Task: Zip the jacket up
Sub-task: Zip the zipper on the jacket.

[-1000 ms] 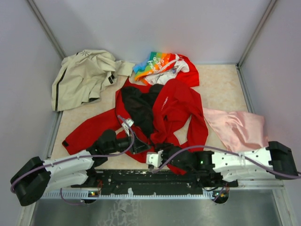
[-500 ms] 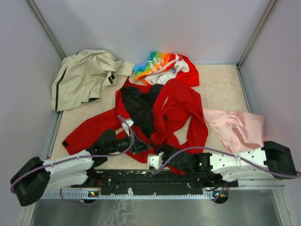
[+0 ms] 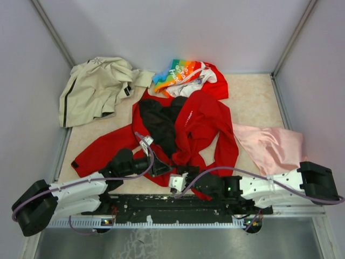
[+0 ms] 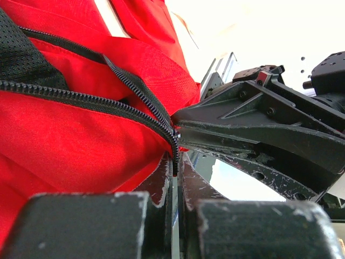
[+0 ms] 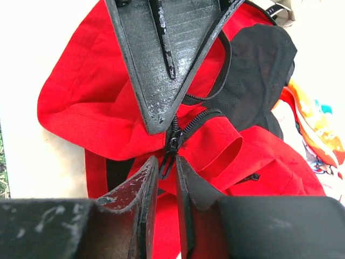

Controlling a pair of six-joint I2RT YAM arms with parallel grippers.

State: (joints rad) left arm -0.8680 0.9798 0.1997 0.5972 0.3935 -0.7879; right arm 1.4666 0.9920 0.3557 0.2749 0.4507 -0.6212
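A red jacket [image 3: 202,121] is lying open and rumpled in the middle of the table [image 3: 253,102]. Its black lining is showing and its lower hem is reaching toward the near edge, where both arms are meeting. The left hand [image 4: 176,162] is pinching the bottom end of the zipper [image 4: 81,97], its fingers pressed almost together on the tape. The right hand [image 5: 167,162] is sitting tip to tip against it, fingers standing slightly apart on either side of the zipper pull [image 5: 169,143]. I cannot tell whether they are actually gripping the pull. A beige jacket [image 3: 94,86], a rainbow-printed garment [image 3: 180,73] and a pink cloth [image 3: 272,145] are lying around the red jacket. Several things could go wrong from here. The pull looks small, so the right hand may be closing on fabric or on nothing and sliding off. The two rows of teeth are curving apart beyond the pull with loose cloth beside them, so fabric could be catching and jamming it. If the left hand's hold slips, the hem would likely be dragging along instead of the zipper closing.
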